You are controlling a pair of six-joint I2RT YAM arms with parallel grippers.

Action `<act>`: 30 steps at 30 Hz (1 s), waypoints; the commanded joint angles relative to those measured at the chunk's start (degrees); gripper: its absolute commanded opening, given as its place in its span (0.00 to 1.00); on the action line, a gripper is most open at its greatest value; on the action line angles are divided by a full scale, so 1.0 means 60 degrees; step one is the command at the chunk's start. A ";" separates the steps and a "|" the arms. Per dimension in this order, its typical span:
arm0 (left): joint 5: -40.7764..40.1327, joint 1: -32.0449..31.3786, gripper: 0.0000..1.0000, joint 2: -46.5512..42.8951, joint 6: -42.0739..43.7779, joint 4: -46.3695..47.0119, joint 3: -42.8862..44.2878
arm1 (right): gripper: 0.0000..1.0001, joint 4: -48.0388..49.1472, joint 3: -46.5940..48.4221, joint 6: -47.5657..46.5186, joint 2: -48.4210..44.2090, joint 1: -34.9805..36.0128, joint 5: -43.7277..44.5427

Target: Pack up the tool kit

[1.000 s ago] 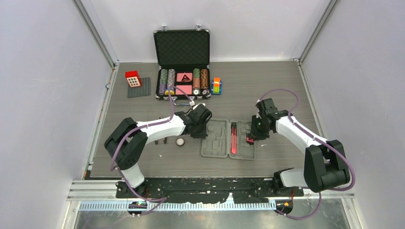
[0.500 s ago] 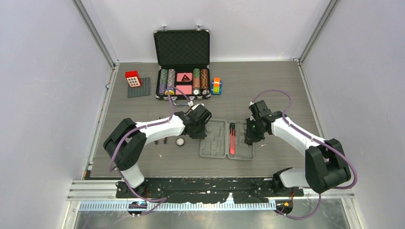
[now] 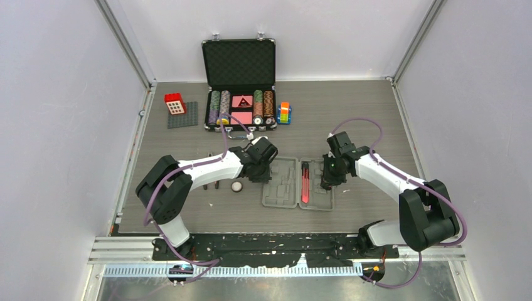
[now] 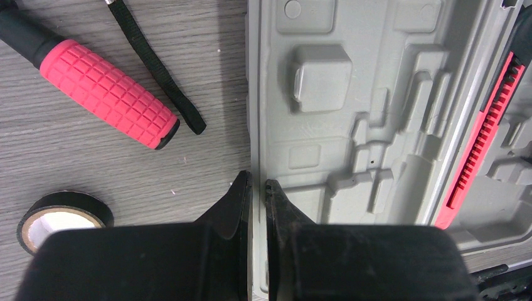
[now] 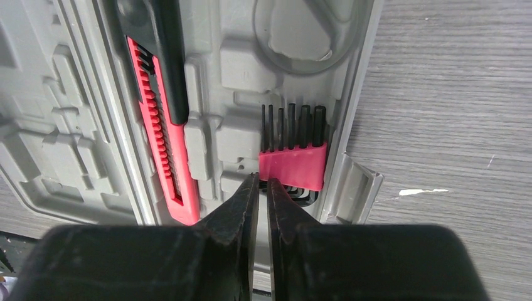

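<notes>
— The left gripper (image 4: 254, 182)?
— Its jaws are clenched on the left rim of the open grey case (image 4: 326, 144). The case lies flat on the worktop (image 4: 125, 163) between the two arms. Just outside that rim are a red tool handle (image 4: 106, 94) and a roll of black tape (image 4: 59, 221).
— And the right gripper (image 5: 259, 182)?
— Its jaws are drawn almost together over the case's right half. The tips are at a corner of the red hex-key holder (image 5: 295, 164), which sits in its slot. Whether they nip it, I cannot tell. The red knife (image 5: 162, 150) lies just left.
</notes>
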 commanded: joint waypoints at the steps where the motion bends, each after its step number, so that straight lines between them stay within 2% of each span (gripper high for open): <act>1: -0.0242 -0.0031 0.00 -0.0325 0.0011 -0.0326 -0.0054 | 0.15 0.0878 -0.0145 0.0076 0.0005 0.0010 0.0755; 8: -0.0272 -0.0030 0.00 -0.0330 -0.0001 -0.0340 -0.0069 | 0.15 0.1185 -0.0197 0.0121 0.0021 -0.0002 0.1196; 13: -0.0272 -0.0030 0.00 -0.0329 -0.0004 -0.0333 -0.0053 | 0.16 0.0538 0.0063 -0.0014 -0.0393 0.0005 0.0630; 17: -0.0257 -0.0030 0.00 -0.0279 0.0000 -0.0309 -0.0034 | 0.16 -0.0092 0.0444 -0.0252 -0.0683 0.0007 0.0722; 30: -0.0215 -0.0030 0.00 -0.0254 0.0026 -0.0278 -0.0027 | 0.15 -0.0158 0.0958 -0.0388 0.0448 0.0021 0.0407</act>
